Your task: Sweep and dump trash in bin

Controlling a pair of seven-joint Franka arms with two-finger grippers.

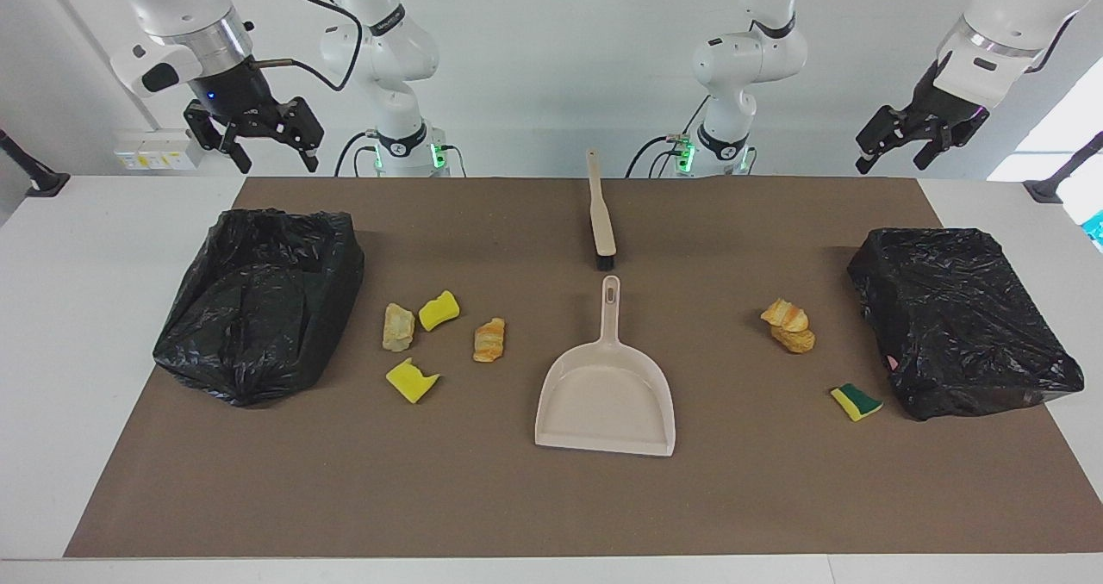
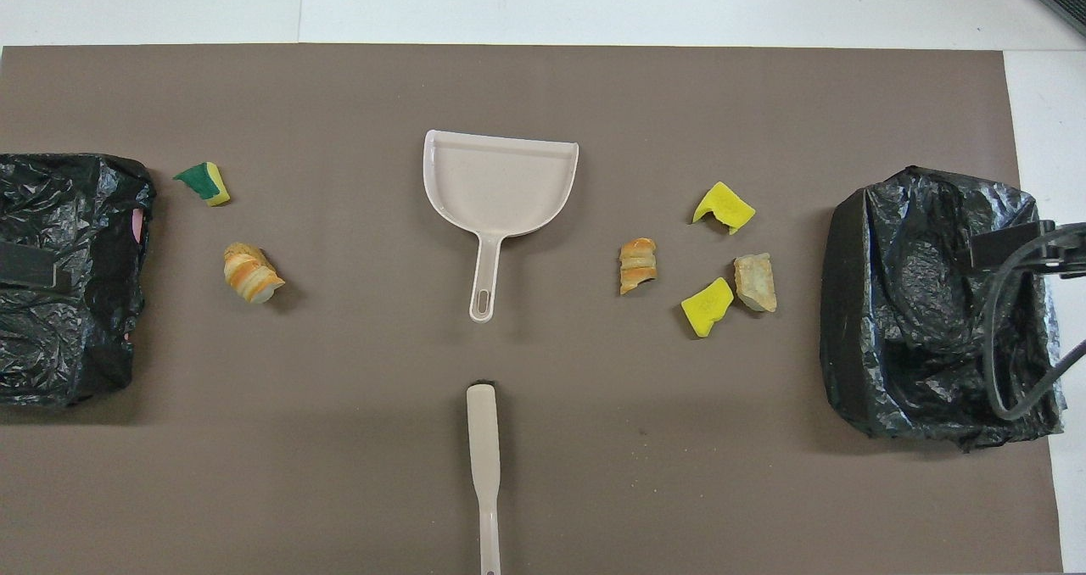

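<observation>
Both hands up and spread, empty: right hand (image 1: pixel 263 149) above a bin (image 1: pixel 258 304), left hand (image 1: pixel 905 145) waiting. Trash (image 1: pixel 444 334) lies on the table well below them, probably light, soft crumbs; take the brush (image 1: pixel 601 209) by its handle
</observation>
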